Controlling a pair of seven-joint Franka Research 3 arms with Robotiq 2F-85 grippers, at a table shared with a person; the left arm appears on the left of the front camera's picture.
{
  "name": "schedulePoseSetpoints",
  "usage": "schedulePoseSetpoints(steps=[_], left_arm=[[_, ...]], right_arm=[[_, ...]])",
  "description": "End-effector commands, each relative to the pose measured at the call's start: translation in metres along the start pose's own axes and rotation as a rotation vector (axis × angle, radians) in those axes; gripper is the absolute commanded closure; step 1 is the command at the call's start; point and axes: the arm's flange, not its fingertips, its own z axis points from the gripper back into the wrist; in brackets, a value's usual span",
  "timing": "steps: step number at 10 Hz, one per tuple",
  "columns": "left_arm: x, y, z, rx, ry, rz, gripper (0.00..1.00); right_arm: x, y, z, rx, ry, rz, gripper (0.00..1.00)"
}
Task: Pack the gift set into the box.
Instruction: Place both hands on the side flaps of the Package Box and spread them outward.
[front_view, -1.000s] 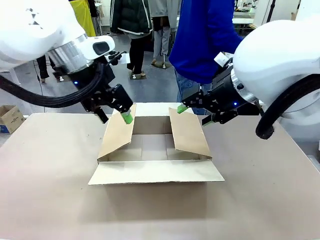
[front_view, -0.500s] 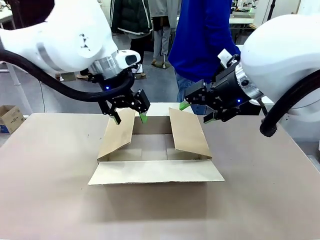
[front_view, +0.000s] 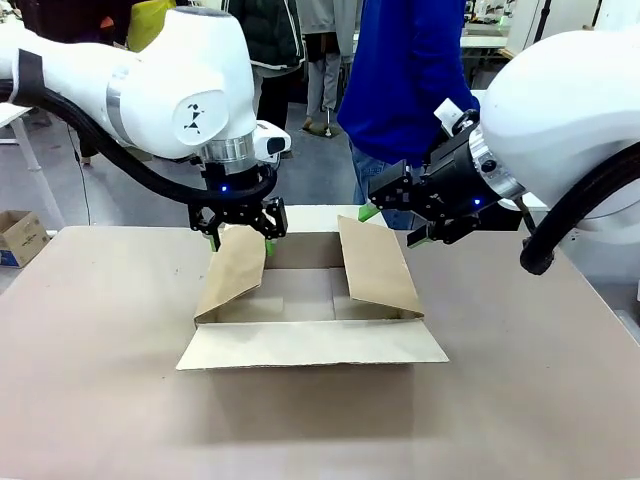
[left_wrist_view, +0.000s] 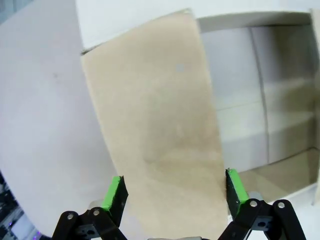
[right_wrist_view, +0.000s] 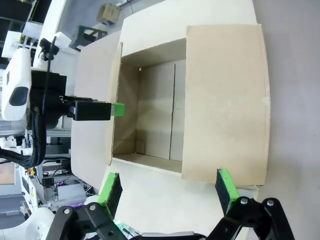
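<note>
Box (front_view: 312, 344), top wide open, on table (front_view: 95, 400)

Front view faces across the table (front_view: 100, 400); both wrist views look down on the same box (front_view: 300, 292), left nearer.

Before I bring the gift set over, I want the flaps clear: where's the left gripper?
In the front view the left gripper hangs open over the left flap of the box, left of centre, its fingers bracketing the flap's upper end.
</note>
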Motion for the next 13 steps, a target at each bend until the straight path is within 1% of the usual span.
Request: schedulePoseSetpoints(steps=[1,2,4,7,9,11,13], left_arm=[[0.002,-0.007,-0.003,0.084,0.038,0.014,0.00],[0.004,-0.005,-0.007,0.113,0.045,0.020,0.00],[0.007,-0.001,-0.004,0.153,0.029,0.033,0.00],[0.001,0.002,0.010,0.161,-0.025,0.029,0.00],[-0.002,-0.002,0.010,0.176,-0.021,0.011,0.00],[-0.002,0.000,0.014,0.199,-0.029,0.028,0.00],[-0.004,0.002,0.012,0.187,-0.012,0.009,0.00]], right_arm=[[-0.003,0.001,0.001,0.000,-0.009,-0.023,0.00],[-0.003,0.001,0.001,0.000,-0.009,-0.023,0.00],[-0.003,0.001,0.001,0.000,-0.009,-0.023,0.00],[-0.003,0.001,0.001,0.000,-0.009,-0.023,0.00],[-0.003,0.001,0.001,0.000,-0.009,-0.023,0.00],[-0.003,0.001,0.001,0.000,-0.009,-0.023,0.00],[-0.003,0.001,0.001,0.000,-0.009,-0.023,0.00]])
